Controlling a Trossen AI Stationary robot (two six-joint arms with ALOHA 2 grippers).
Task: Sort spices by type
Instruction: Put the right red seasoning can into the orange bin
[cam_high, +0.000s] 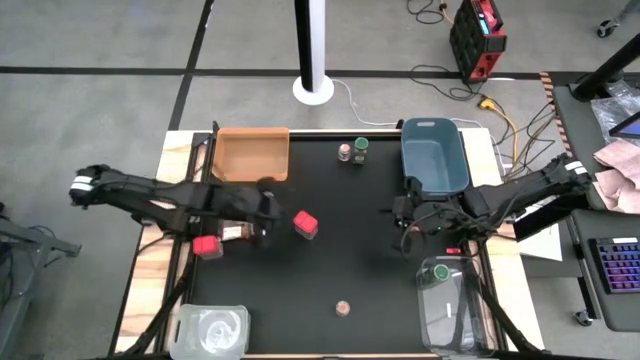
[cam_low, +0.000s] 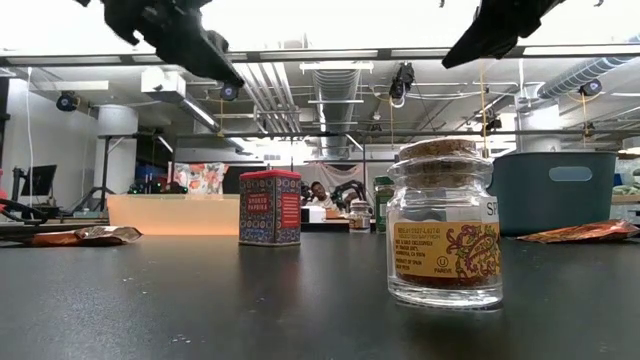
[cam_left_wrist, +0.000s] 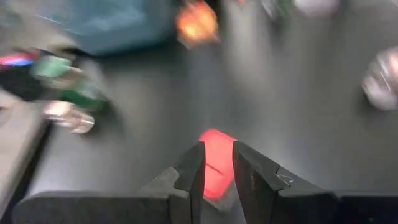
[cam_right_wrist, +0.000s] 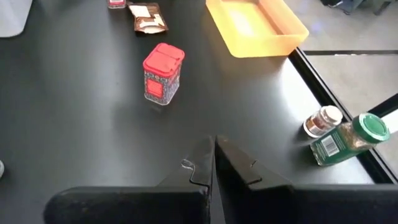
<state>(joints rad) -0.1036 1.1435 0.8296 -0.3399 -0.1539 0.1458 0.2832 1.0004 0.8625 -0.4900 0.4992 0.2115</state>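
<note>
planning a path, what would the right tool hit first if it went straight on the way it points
Probably the red box: it stands ahead of the right tool, slightly off its line, with bare table between. Depth is unclear.

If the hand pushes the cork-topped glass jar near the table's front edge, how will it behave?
The cork-topped glass jar looks like smooth glass, so probably slippery and breakable. Its base seems wide, so it likely slides rather than tips.

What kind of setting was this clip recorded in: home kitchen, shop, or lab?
Most likely a robotics lab or workshop. The low view shows an open industrial ceiling with exposed ducts. The high view shows a black worktable on grey floor, with loose cables by a red equipment case.
</note>
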